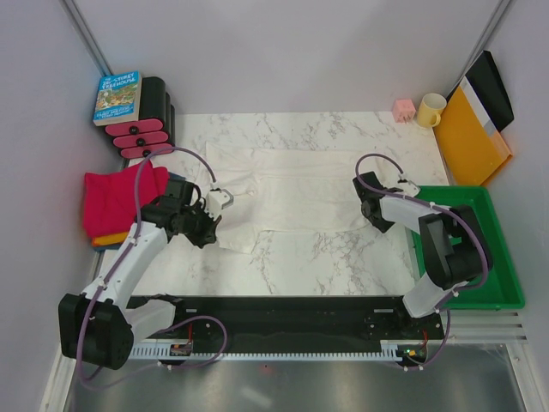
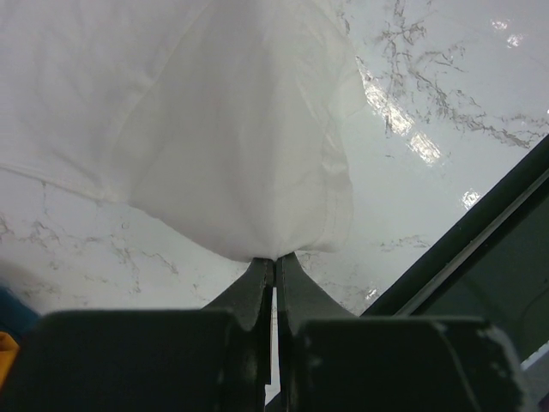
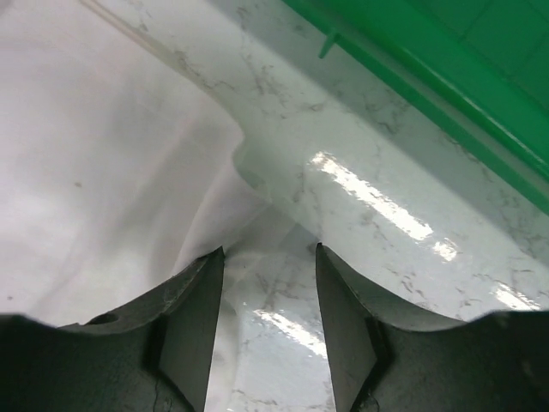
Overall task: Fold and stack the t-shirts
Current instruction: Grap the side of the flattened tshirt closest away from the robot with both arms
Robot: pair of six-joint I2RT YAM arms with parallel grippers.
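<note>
A large cream-white t-shirt [image 1: 300, 189] lies spread across the marble table. My left gripper [image 1: 220, 199] is shut on its left edge, and in the left wrist view the cloth [image 2: 223, 137] bunches into the closed fingertips [image 2: 276, 257]. My right gripper [image 1: 371, 204] stands open at the shirt's right edge. In the right wrist view the gripper [image 3: 268, 253] has bare marble between its fingers and the shirt's hem [image 3: 111, 172] lies beside the left finger. A folded magenta-pink t-shirt [image 1: 118, 197] sits on an orange one [image 1: 106, 240] at the far left, with a bit of blue cloth [image 1: 177, 179] next to them.
A green tray [image 1: 506, 257] stands at the right, its wall [image 3: 446, 77] close to my right gripper. A yellow-orange folder [image 1: 472, 137], a yellow mug [image 1: 431, 109] and a small pink block [image 1: 403, 109] sit at the back right. A book [image 1: 118, 96] rests on a black-and-pink stack [image 1: 147, 129] at the back left.
</note>
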